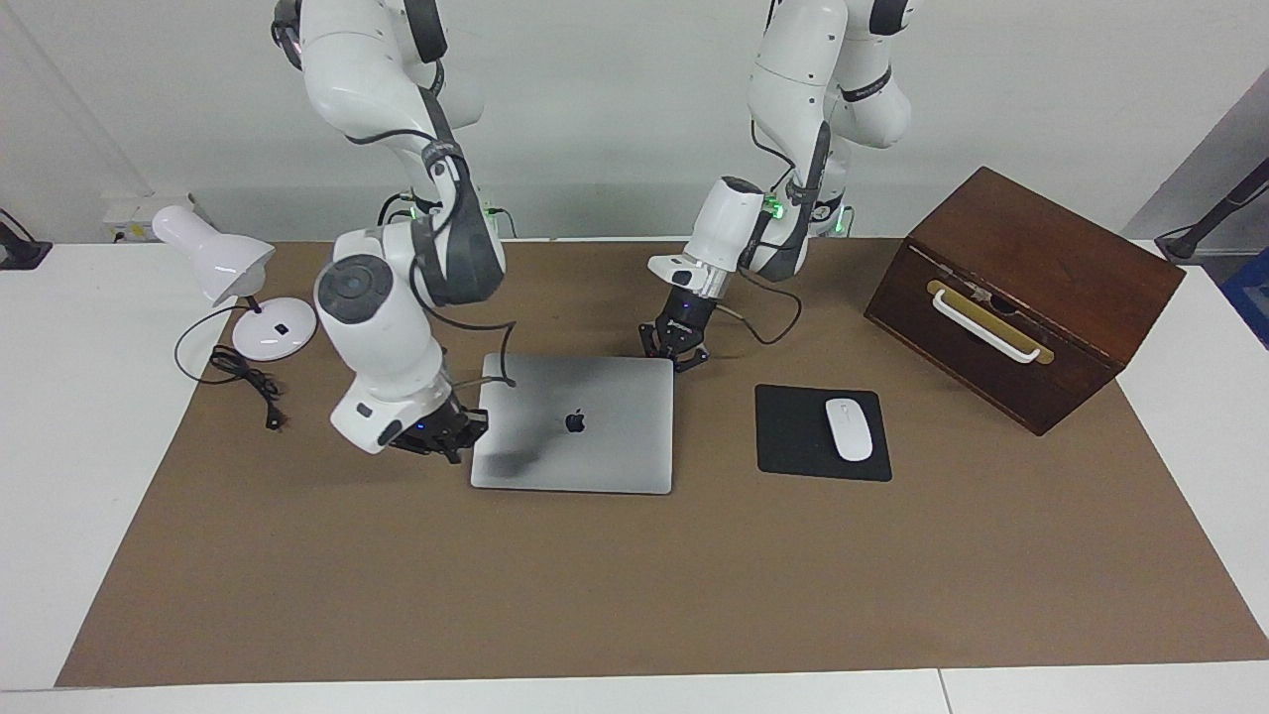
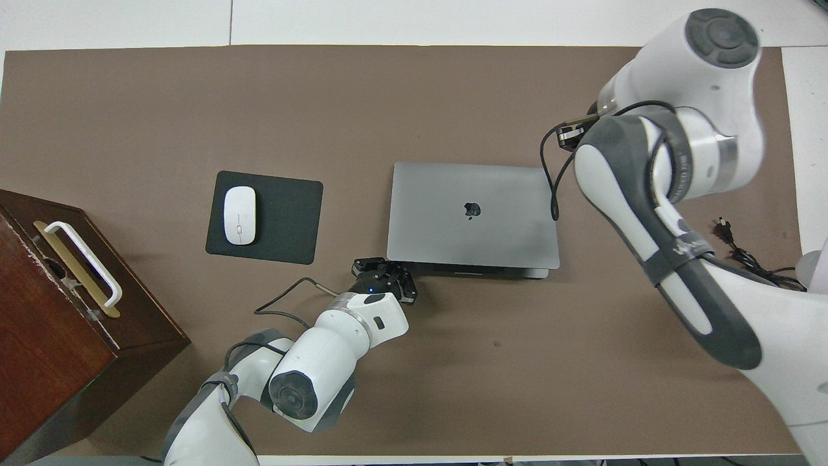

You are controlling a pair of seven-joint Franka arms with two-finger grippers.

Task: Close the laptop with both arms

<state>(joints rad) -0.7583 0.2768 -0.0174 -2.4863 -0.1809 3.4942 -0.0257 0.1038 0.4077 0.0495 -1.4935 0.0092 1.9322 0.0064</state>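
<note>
The silver-grey laptop (image 1: 585,421) lies on the brown mat with its lid down or almost down, apple logo up. In the overhead view (image 2: 472,213) a thin dark strip of its base shows along the edge nearer the robots. My left gripper (image 1: 676,352) is low at the laptop's corner nearer the robots, toward the left arm's end, fingers spread, holding nothing; it also shows in the overhead view (image 2: 388,277). My right gripper (image 1: 446,431) is raised beside the laptop's edge toward the right arm's end; the right arm hides most of it from above.
A black mouse pad (image 1: 793,436) with a white mouse (image 1: 849,428) lies beside the laptop toward the left arm's end. A brown wooden box (image 1: 1021,288) with a white handle stands past it. A white desk lamp (image 1: 233,273) and its cable are at the right arm's end.
</note>
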